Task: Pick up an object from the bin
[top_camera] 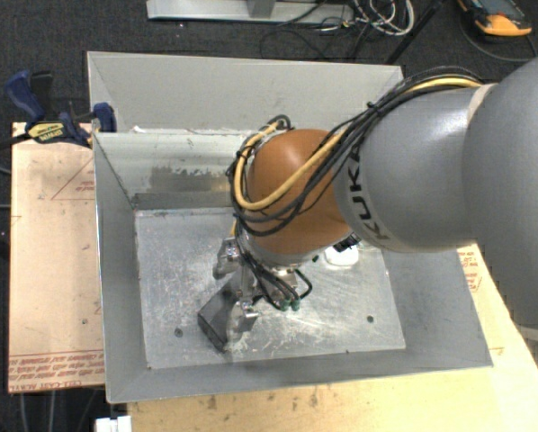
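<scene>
Maybe hard and light, the small dark block [214, 322] lies low in the middle of the frame, right by the gripper [241, 317], whose grip I cannot tell; pinch its narrow sides.

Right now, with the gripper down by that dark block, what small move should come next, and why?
Probably a short, straight lift to test the grasp: the gripper sits low on the bin floor against the dark grey block; its hold can't be judged from here.
</scene>
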Motion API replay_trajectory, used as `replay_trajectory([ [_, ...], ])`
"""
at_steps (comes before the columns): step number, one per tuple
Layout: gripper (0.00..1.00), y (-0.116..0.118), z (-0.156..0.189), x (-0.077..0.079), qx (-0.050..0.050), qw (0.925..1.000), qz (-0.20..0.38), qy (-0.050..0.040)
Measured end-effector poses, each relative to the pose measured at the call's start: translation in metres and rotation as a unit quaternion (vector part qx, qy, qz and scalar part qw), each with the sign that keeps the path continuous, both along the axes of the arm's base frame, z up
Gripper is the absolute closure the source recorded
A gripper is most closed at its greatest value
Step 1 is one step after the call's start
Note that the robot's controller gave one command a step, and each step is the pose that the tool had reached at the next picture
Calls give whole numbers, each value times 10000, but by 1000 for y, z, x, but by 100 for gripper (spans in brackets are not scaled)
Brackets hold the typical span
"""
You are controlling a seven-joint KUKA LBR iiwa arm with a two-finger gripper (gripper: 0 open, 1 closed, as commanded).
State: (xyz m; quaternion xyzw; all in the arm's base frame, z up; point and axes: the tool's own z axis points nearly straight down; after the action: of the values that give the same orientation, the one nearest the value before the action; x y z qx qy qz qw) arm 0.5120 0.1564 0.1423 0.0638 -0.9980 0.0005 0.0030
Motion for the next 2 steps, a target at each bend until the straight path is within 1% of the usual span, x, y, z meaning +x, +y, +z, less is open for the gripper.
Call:
replay_trajectory([
  [1,100,-50,-60,47,104,9988,-473,-104],
  [2,100,-50,-60,47,105,9988,-474,-103],
])
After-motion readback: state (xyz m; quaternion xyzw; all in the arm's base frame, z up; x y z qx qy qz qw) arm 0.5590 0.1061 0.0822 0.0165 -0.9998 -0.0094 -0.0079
